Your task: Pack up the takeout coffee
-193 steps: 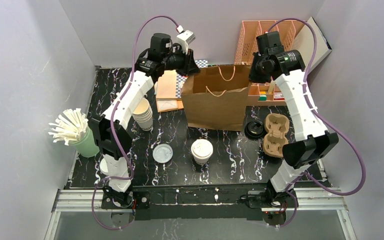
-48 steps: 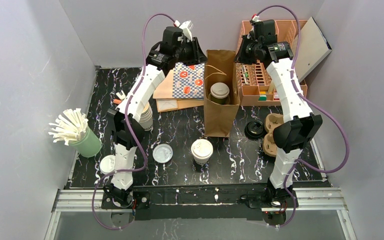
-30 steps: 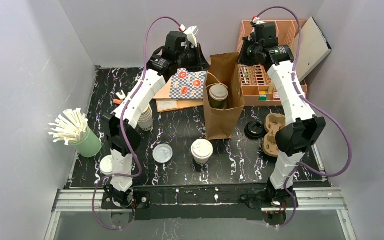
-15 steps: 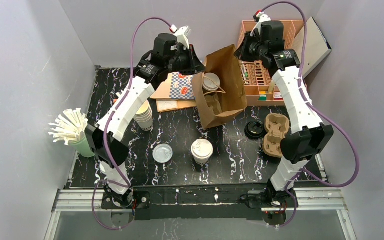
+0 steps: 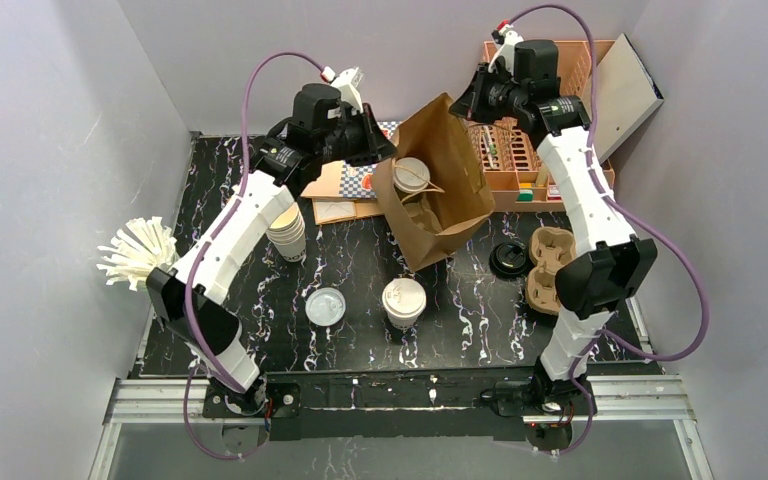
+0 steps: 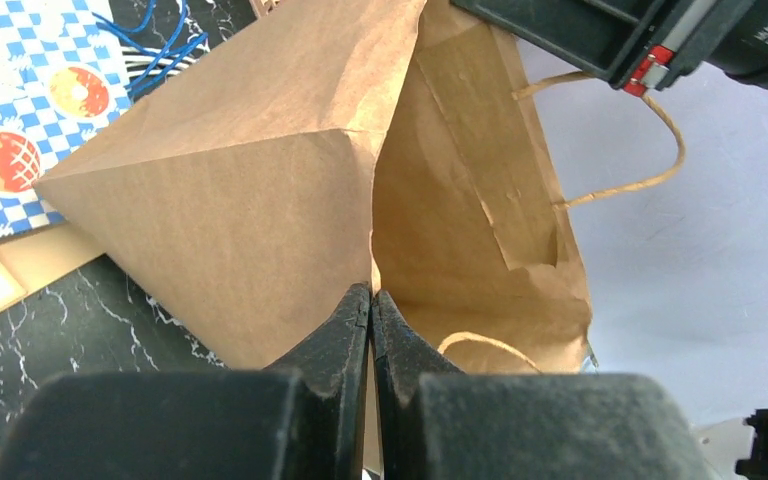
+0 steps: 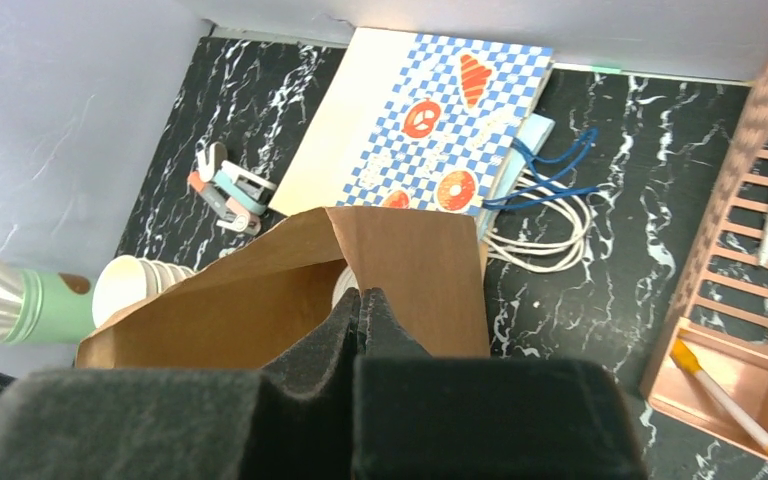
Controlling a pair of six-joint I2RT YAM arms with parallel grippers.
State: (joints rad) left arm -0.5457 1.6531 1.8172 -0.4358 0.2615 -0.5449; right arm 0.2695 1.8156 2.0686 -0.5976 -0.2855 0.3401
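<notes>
Two robot arms stretch over the far end of a black, white-veined marble-look table, elbows raised and wrists bent down, with a brown paper bag held between them. The left gripper is clenched on a creased fold of the bag's rim. The right gripper is pinched tight on the opposite rim. The matte kraft bag, with twisted twine handles, tilts so its mouth faces the overhead camera. Inside it sits one takeout coffee, the bagged cup, under a round white plastic lid. The second, the cream cup, stands capped on the table in front of the bag, near a loose lid, round and pale grey.
</notes>
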